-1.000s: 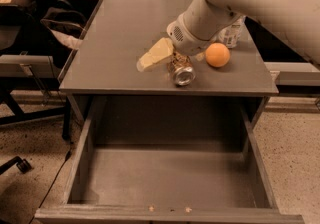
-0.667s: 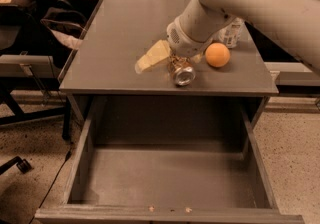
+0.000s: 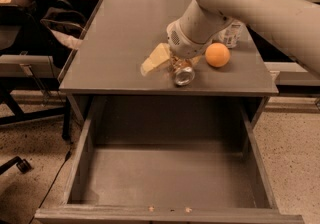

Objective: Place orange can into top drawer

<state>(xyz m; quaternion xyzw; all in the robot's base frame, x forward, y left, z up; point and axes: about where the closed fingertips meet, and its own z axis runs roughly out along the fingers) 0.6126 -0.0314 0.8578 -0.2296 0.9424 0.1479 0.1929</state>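
Observation:
The orange can [image 3: 183, 73] lies on its side on the desk top [image 3: 120, 33] near the front edge, its silver end facing me. My gripper [image 3: 172, 67] reaches down from the upper right and sits over the can, open. One cream finger [image 3: 154, 61] is splayed to the can's left, and the other side is mostly hidden behind the can. The top drawer [image 3: 165, 173] is pulled fully out below the desk, with nothing showing inside it.
A round orange fruit [image 3: 217, 54] sits just right of the can. A clear water bottle [image 3: 231, 33] stands behind it, partly hidden by my arm. A chair and a dark bag [image 3: 57, 20] are to the left of the desk.
My arm has shifted slightly. The can and the fruit have stayed where they were on the desk.

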